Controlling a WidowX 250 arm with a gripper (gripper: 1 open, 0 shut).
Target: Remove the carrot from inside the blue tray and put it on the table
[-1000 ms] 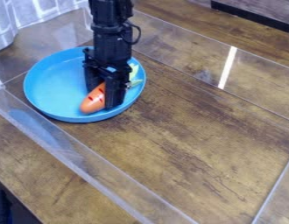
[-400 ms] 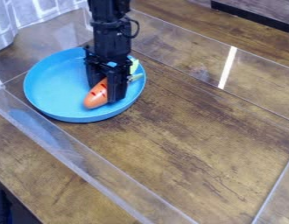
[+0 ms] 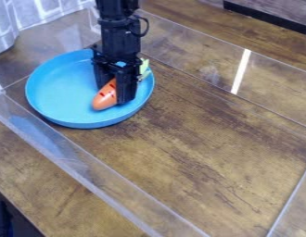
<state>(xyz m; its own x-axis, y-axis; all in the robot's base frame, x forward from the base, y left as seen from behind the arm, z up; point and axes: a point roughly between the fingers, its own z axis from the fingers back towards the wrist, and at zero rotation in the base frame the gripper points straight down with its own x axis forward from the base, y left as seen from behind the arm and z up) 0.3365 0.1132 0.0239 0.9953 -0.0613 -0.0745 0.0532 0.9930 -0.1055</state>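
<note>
Carrot (image 3: 106,95) sits clamped in the closed pincer (image 3: 116,86), over the blue tray (image 3: 50,93).

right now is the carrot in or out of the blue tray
In: the carrot lies over the blue tray, inside its rim, with the gripper shut on it.

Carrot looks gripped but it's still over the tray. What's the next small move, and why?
Probably lift straight up. The claw is shut on the carrot, which still sits low inside the blue tray, near its right rim. Raising it first should clear that rim before carrying it right over the bare table.
</note>
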